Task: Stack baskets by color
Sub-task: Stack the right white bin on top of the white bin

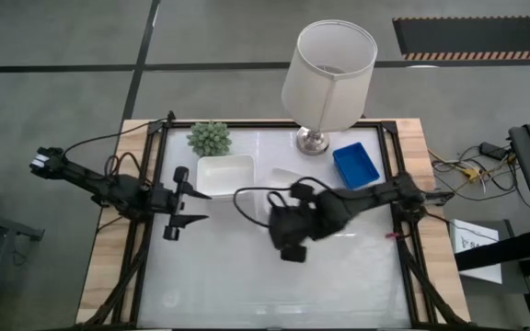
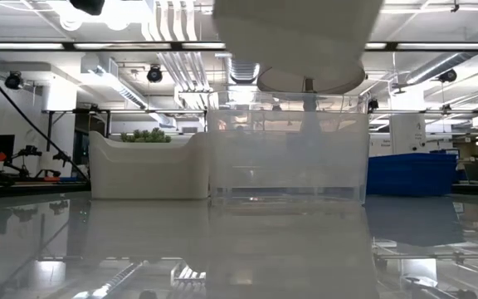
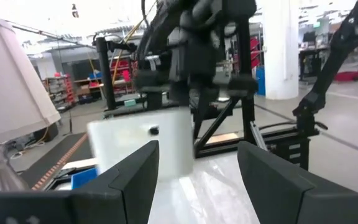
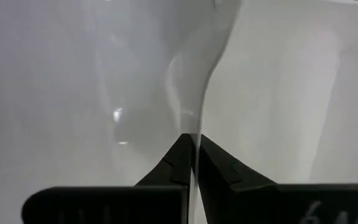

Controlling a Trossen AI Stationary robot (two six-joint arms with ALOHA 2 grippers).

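My right end effector is pinched closed on the thin wall of a white basket held in the air; the clear basket sits on the table near the middle, just beside the other white basket. The blue basket lies farther right, next to the lamp base. My left end effector hangs at the table's left side, fingers half open, holding nothing.
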